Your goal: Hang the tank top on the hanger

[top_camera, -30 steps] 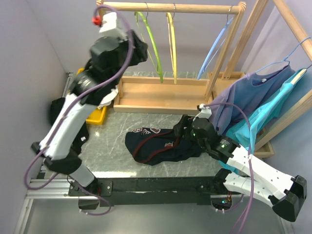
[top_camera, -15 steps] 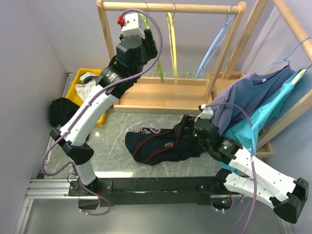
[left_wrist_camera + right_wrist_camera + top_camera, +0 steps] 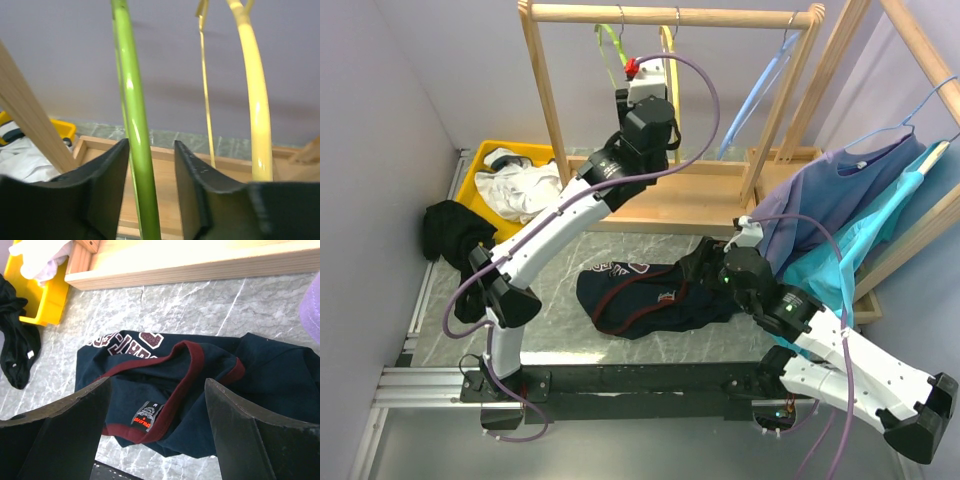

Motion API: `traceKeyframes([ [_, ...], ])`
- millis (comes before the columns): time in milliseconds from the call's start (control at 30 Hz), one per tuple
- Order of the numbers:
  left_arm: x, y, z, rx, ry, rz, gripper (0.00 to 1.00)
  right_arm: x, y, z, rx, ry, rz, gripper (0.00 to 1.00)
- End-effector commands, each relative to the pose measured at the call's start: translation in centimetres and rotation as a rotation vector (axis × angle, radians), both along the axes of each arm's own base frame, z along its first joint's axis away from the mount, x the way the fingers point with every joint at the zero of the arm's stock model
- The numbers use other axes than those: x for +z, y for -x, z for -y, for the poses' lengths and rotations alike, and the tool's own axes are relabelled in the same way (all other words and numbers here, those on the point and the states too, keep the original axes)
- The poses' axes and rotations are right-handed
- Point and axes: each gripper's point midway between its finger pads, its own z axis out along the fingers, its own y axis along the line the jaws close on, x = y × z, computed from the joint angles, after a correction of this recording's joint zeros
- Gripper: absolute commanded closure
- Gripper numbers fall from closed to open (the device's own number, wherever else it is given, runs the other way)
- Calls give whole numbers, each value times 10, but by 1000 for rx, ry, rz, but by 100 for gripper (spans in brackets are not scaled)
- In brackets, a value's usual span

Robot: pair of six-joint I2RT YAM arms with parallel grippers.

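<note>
From above, the left arm (image 3: pixel 560 215) reaches up from the near edge of the counter (image 3: pixel 550 265) to the wooden rail (image 3: pixel 720 16) of the rack at the far edge. The hanger (image 3: pixel 610 45) hangs from that rail, with a yellow hanger (image 3: pixel 670 60) just beside it. The tank top (image 3: pixel 640 300) lies crumpled on the counter close to the near edge. The right claw (image 3: pixel 700 268) is low over the garment's right end. A yellow bin (image 3: pixel 470 180) holding a white garment (image 3: pixel 520 185) sits at the far left corner.

In the left wrist view, the left claw (image 3: pixel 150 150) is apart, with the green hanger running up between its fingers (image 3: pixel 100 190). The hanger is close against the left one, and a gap shows to the right one.

In the right wrist view, the right claw stands wide apart above the tank top's red-trimmed neckline, holding nothing.
</note>
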Motion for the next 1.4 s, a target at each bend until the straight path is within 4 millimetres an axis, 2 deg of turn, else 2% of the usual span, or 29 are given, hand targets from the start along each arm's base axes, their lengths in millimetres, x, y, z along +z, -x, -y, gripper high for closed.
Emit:
traceKeyframes([
  [0,32,15,-26,151,-12,70,60,3,1,2,-10,-13,16,17],
  [33,33,17,-26,156,-16,72,71,5,1,2,-8,-14,17,17],
  [100,38,21,-26,155,-19,80,82,7,1,1,-5,-16,19,17],
  [133,40,22,-26,154,-17,84,91,9,1,1,-4,-17,22,17],
  [200,46,26,-26,148,-34,89,99,12,1,2,-6,-18,27,17],
  [433,82,48,-35,101,10,139,99,17,0,3,-7,-9,34,17],
  [600,110,68,-36,-28,91,173,99,19,-3,1,-10,-4,40,16],
  [667,110,72,-37,-57,101,173,99,21,-5,0,-11,-4,43,16],
  [700,121,80,-41,-96,135,194,99,20,-5,0,-10,0,44,16],
  [733,115,81,-40,-110,132,185,99,20,-6,0,-14,2,44,16],
  [800,122,91,-50,-135,170,192,99,20,-6,0,-15,4,42,16],
  [867,118,96,-50,-171,171,175,99,19,-6,1,-18,6,42,16],
  [900,122,105,-59,-184,194,172,99,18,-6,2,-20,10,42,16],
  [967,108,110,-55,-238,183,143,99,16,-6,5,-30,20,39,16],
  [1000,117,123,-68,-259,225,161,99,16,-6,6,-32,19,41,16],
  [1033,98,123,-64,-275,201,127,99,14,-6,7,-36,25,40,16],
  [1100,83,137,-71,-322,215,95,99,12,-6,7,-35,37,36,16],
  [1167,71,149,-71,-385,213,69,99,8,-7,9,-40,55,31,16],
  [1200,74,162,-82,-407,244,76,99,5,-8,11,-46,75,29,16],
  [1233,50,165,-82,-420,205,27,99,2,-8,13,-51,90,26,16],
  [1367,15,198,-96,-532,170,-49,99,-5,-5,16,-32,127,23,19],
])
